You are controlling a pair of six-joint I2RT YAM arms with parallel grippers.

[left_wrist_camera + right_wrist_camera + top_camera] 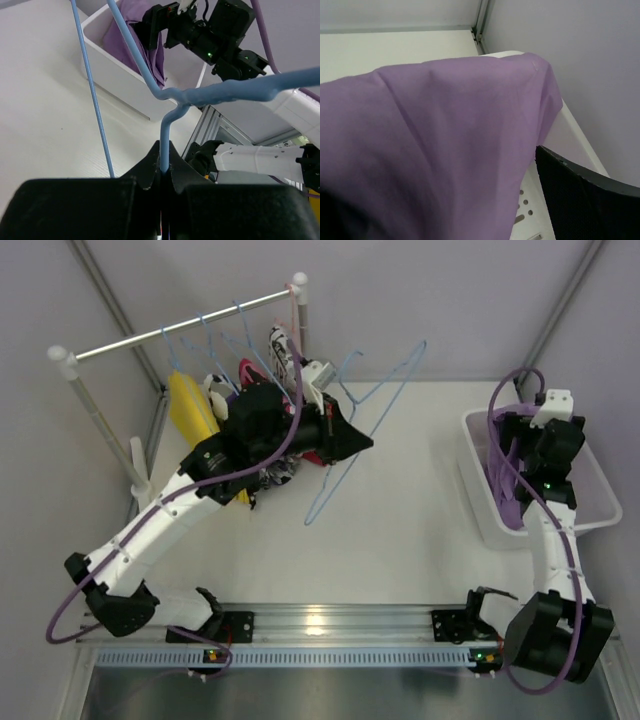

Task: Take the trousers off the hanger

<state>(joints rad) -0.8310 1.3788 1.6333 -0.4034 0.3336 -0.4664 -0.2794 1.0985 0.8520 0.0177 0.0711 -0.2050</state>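
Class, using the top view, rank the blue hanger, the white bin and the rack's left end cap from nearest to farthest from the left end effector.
1. the blue hanger: clamped in the left end effector, mid-table.
2. the white bin: at the table's right side.
3. the left end cap: far left, at the back.

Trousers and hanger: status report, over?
Left gripper shut on bare blue hanger. Right gripper over white bin, jaws open. Lilac trousers in bin. Nothing blocking.
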